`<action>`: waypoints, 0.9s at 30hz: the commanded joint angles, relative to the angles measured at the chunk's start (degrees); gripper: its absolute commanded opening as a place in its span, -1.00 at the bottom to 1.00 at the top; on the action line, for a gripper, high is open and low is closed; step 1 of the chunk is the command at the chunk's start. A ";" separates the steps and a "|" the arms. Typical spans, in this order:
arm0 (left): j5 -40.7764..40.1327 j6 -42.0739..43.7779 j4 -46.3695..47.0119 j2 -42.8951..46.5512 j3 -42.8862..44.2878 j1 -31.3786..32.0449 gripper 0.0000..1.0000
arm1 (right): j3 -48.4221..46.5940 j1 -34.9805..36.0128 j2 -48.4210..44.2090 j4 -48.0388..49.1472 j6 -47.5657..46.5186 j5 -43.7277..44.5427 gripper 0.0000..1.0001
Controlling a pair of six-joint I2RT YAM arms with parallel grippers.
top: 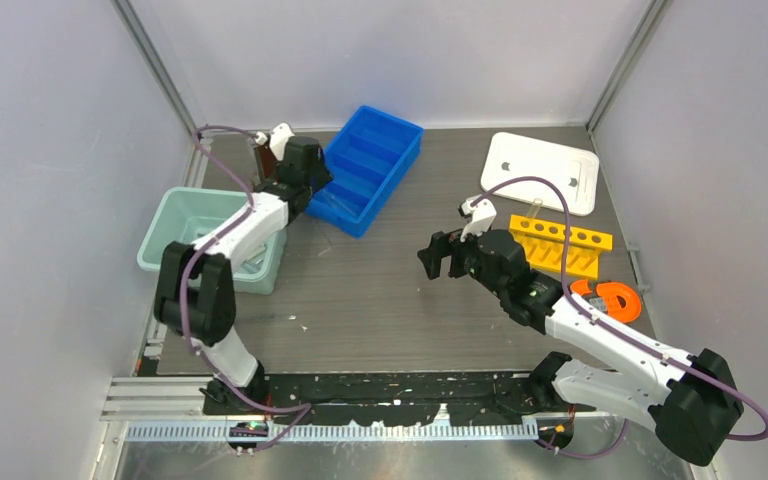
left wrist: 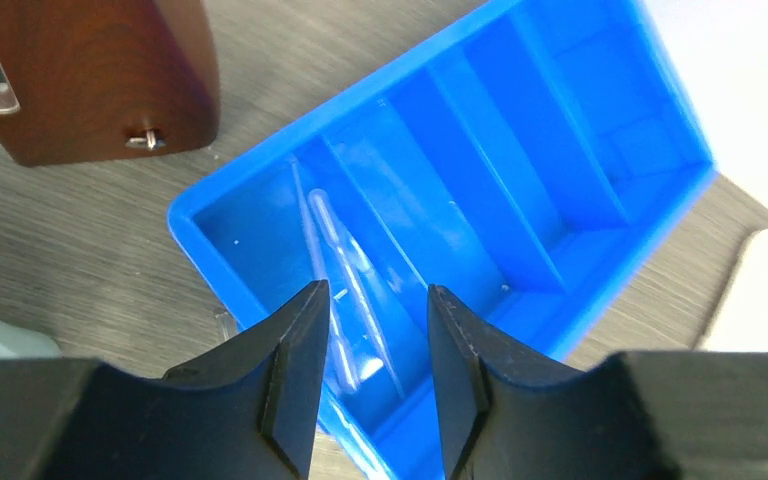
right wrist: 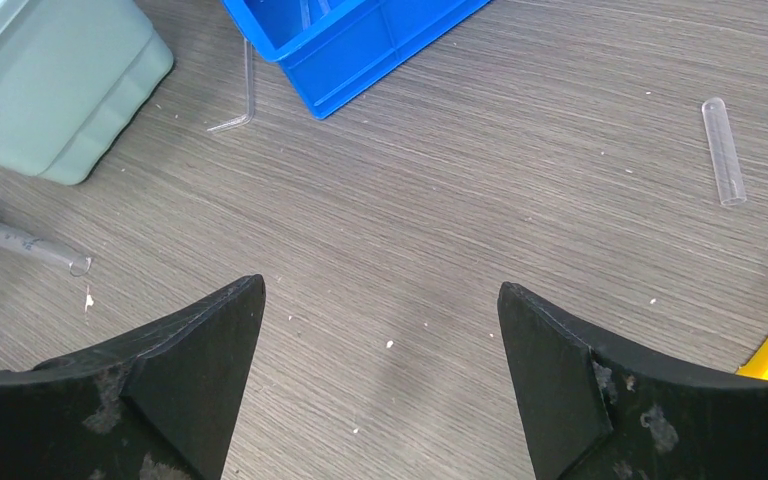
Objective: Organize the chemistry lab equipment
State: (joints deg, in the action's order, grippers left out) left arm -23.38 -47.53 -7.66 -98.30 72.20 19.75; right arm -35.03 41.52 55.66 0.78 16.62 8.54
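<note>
the thin clear glass tubes are lying in the end compartment of the blue tray, right under the left claw. its jaws are parted with nothing between them. right claw is spread wide and empty over the table. there's a loose clear tube ahead to its right and a bent glass rod ahead to its left.

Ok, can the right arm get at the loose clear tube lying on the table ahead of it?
Probably yes: the right claw is open over bare tabletop, and the clear tube lies alone, flat, with nothing between them.
</note>
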 commanded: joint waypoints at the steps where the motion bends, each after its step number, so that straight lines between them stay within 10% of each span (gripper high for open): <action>1: 9.47 13.28 -4.33 10.02 0.87 -0.24 -0.10 | -1.26 0.14 0.21 1.34 -0.78 1.82 0.87; 10: 22.77 27.64 -24.66 23.93 2.24 -0.15 0.95 | -9.66 0.13 8.18 -5.88 -0.27 7.30 0.76; 27: 37.92 31.53 -31.51 48.28 -19.39 0.13 0.99 | -44.80 -17.56 45.27 -29.04 -9.86 8.15 0.12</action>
State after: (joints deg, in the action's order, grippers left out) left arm 11.11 -17.41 -40.73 -55.59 54.50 19.75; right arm -71.77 27.86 95.77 -21.82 8.47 18.79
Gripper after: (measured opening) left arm 0.994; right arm 0.571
